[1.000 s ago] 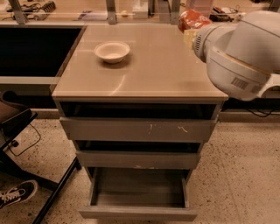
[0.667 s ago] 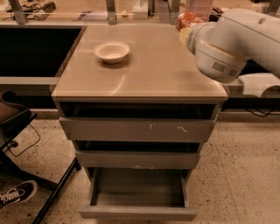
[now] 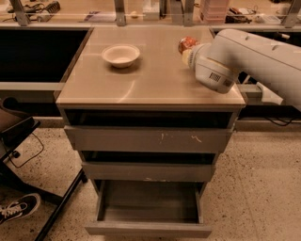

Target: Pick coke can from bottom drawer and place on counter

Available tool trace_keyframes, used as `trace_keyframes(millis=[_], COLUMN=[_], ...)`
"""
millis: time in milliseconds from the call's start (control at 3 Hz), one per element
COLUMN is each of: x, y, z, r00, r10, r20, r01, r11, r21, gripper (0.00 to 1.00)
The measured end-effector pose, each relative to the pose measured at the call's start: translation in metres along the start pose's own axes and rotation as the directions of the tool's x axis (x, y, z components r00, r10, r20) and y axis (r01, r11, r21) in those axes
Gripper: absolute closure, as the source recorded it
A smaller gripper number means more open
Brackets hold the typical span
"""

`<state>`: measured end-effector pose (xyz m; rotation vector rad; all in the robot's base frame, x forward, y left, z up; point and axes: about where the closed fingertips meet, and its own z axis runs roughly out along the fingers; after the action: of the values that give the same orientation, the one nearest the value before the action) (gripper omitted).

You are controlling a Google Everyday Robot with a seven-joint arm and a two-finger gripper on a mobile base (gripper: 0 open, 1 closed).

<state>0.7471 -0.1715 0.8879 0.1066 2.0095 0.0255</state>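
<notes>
The coke can (image 3: 185, 44), red with a shiny top, is at the tip of my arm over the back right of the beige counter (image 3: 150, 80). My gripper (image 3: 189, 51) is mostly hidden behind the white wrist housing and is shut on the can, which has travelled with it. The bottom drawer (image 3: 148, 229) is pulled out below and shows a bare grey inside.
A white bowl (image 3: 121, 55) sits on the counter's back left. The two upper drawers (image 3: 148, 140) stand slightly open. A cluttered shelf with metal posts (image 3: 120, 12) runs behind. A chair base and a shoe (image 3: 19, 207) are on the floor at left.
My arm has swung left and down over the counter, and the can has moved with it from the back right edge to a lower spot over the counter.
</notes>
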Motion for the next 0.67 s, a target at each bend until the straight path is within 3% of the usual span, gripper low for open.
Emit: trace_keyframes(millis=[333,667], x=[0.0286,0.0296], y=[0.0059,0.0061], z=[0.0196,0.0203], r00=[0.998,0.998], r10=[-0.001,0.0], r20=[-0.058,-0.06], r01=[0.001,0.0], r11=[1.0,1.0], r21=[0.0,0.0], gripper=[1.0,0.82])
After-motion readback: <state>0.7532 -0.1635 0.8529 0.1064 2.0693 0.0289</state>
